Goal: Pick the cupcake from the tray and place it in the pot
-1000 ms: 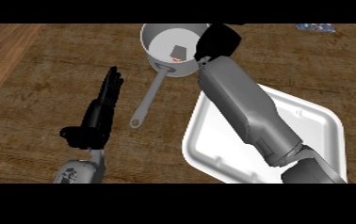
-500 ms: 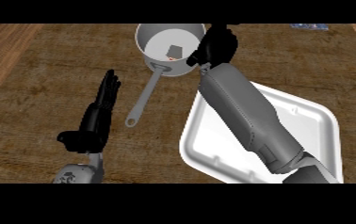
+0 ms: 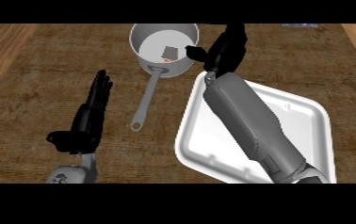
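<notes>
One small cupcake [image 3: 168, 53] sits inside the pot [image 3: 142, 36], on its pale floor a little toward the handle side, so by my reckoning the placing is done or all but done. From up here I make out only a dark wrapper with a reddish patch at its lower edge; whether it stands upright or lies tipped I cannot tell.

I judge the cupcake to be light and soft, easily crushed at the top and likely to smear if squeezed. The sensible hold is low on the wrapper, from the sides, where the paper gives some stiffness, never on the frosting.

The pot is a grey metal saucepan with steep walls and a long handle [image 3: 144, 104] that runs from its near rim toward me. Nothing but the cupcake shows in it. The white tray [image 3: 306, 110], right of the pot and nearer to me, holds nothing that I can see, though my right forearm lies across its middle and hides a strip of it.

My right hand [image 3: 224, 49] hovers just right of the pot's rim, fingers relaxed and pointing away, thumb angled toward the pot, clasping nothing. My left hand [image 3: 89, 115] rests left of the pot handle, well apart from it, fingers straight and close together, pointing up the counter [image 3: 55, 68], holding nothing.
</notes>
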